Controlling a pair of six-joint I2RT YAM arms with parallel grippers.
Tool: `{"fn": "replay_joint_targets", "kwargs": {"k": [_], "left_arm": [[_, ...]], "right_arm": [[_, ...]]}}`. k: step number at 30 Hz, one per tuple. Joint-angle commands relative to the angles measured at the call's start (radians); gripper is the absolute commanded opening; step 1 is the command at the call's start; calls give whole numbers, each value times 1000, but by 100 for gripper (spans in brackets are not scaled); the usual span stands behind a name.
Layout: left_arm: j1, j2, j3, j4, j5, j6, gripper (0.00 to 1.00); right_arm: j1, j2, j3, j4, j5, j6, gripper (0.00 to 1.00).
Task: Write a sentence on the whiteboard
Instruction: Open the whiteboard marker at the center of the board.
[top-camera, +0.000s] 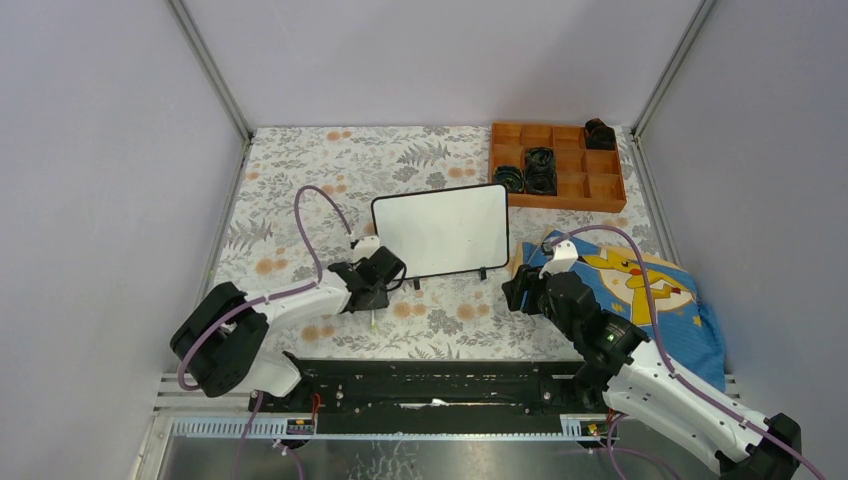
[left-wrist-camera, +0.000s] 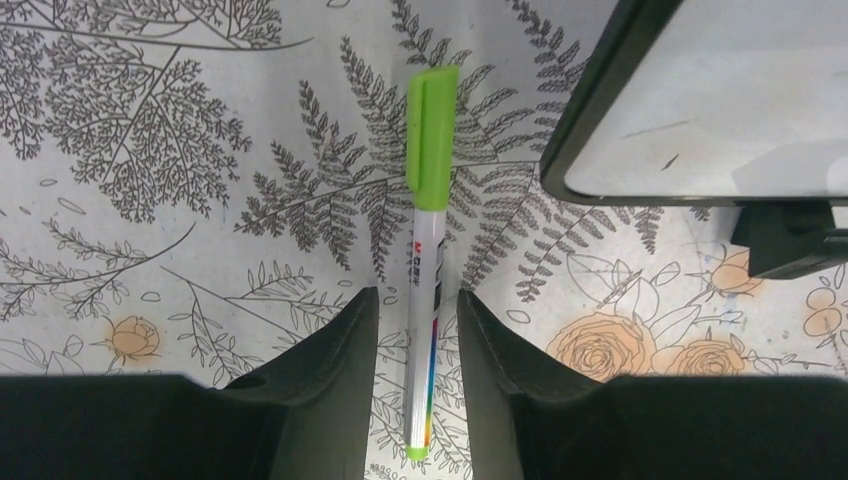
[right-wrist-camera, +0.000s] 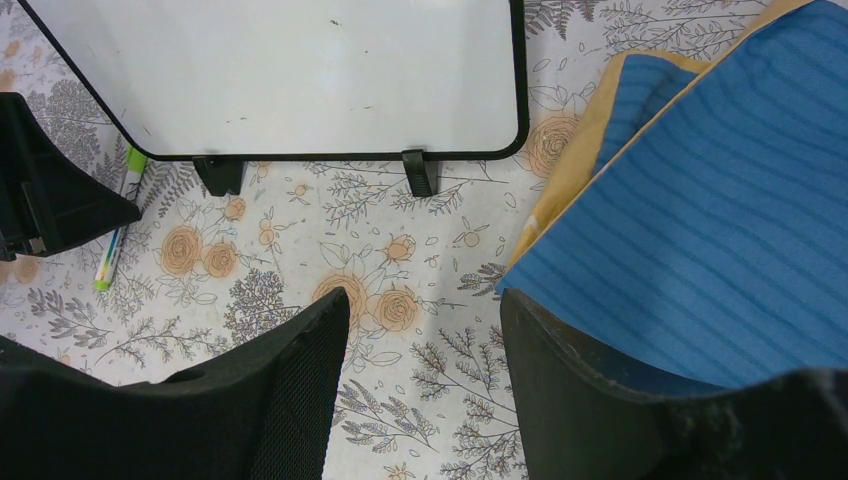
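Observation:
The whiteboard (top-camera: 440, 230) stands on its small black feet in the middle of the floral table, facing the arms; its face is blank apart from faint specks, and the sentence is not in view. A white marker with a green cap (left-wrist-camera: 425, 250) lies flat on the cloth just left of the board's lower corner (left-wrist-camera: 720, 90). My left gripper (left-wrist-camera: 417, 295) hangs over the marker's barrel, open, with a gap on each side of it. My right gripper (right-wrist-camera: 425, 300) is open and empty over bare cloth, below the board (right-wrist-camera: 290, 70) and beside the blue cloth.
A blue Pikachu cloth (top-camera: 640, 285) lies at the right, its edge (right-wrist-camera: 700, 200) well below my right gripper. An orange compartment tray (top-camera: 557, 165) holding black rings sits at the back right. Grey walls close in both sides.

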Motion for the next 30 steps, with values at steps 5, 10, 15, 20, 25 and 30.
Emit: {"fn": "replay_joint_targets", "kwargs": {"k": [5, 10, 15, 20, 25, 30], "left_arm": [[42, 57, 37, 20, -7, 55, 41], [51, 73, 18, 41, 17, 62, 37], [52, 77, -10, 60, 33, 60, 31], [52, 78, -38, 81, 54, 54, 26], [52, 64, -43, 82, 56, 52, 20], [53, 3, -39, 58, 52, 43, 4]], "right_arm": [[-4, -14, 5, 13, 30, 7, 64], [-4, -15, 5, 12, 31, 8, 64], [-4, -20, 0, 8, 33, 9, 64], [-4, -22, -3, 10, 36, 11, 64], [-4, -14, 0, 12, 36, 9, 64], [-3, -14, 5, 4, 40, 14, 64]]}}
